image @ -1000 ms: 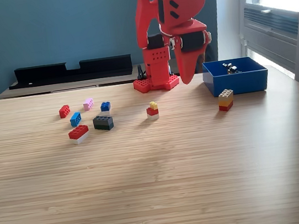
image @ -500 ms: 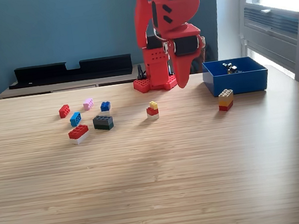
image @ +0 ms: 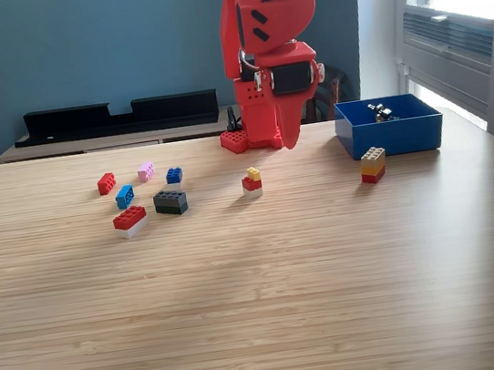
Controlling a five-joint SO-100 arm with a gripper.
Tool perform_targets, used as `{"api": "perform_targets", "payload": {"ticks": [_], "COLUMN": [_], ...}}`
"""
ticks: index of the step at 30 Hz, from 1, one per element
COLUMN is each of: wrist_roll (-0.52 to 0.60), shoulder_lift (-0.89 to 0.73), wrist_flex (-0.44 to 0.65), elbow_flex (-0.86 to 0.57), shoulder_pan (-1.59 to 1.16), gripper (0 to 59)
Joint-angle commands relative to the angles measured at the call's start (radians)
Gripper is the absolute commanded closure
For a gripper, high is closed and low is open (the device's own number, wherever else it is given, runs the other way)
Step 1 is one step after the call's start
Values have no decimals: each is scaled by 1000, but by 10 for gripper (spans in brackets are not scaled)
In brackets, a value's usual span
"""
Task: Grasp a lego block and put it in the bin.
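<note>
My red gripper [image: 291,142] hangs point-down in front of the arm's base, above the table's far middle. Its fingers look pressed together with nothing between them. The blue bin [image: 392,139] stands to the exterior view's right of it, with a small black and white piece [image: 381,112] inside. A tan, orange and red block stack [image: 373,165] sits just in front of the bin. A small yellow, red and white block [image: 252,181] lies nearer the camera than the gripper. Further left lie several blocks: red [image: 106,183], pink [image: 146,172], blue [image: 174,175], blue [image: 124,197], dark grey [image: 170,202], red on white [image: 130,221].
The arm's red base [image: 257,136] is fixed at the table's far edge. A black tray [image: 118,117] rests on a low shelf behind the table. A window and a grey radiator [image: 447,37] are at the right.
The arm has swung toward the exterior view's left, away from the bin, carrying the gripper from beside the bin to in front of the base. The blocks have not moved.
</note>
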Motion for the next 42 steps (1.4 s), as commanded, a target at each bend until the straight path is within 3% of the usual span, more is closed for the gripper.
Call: {"api": "perform_targets", "payload": {"ticks": [1, 8, 12, 30, 42], "wrist_roll": [23, 143, 153, -23, -41], "shoulder_lift": [75, 75, 75, 75, 77], "wrist_flex": [-12, -21, -21, -51, -49], "elbow_flex": [29, 46, 21, -21, -67], "shoulder_pan": [2, 115, 192, 486, 494], "gripper": [585, 585, 585, 585, 585]}}
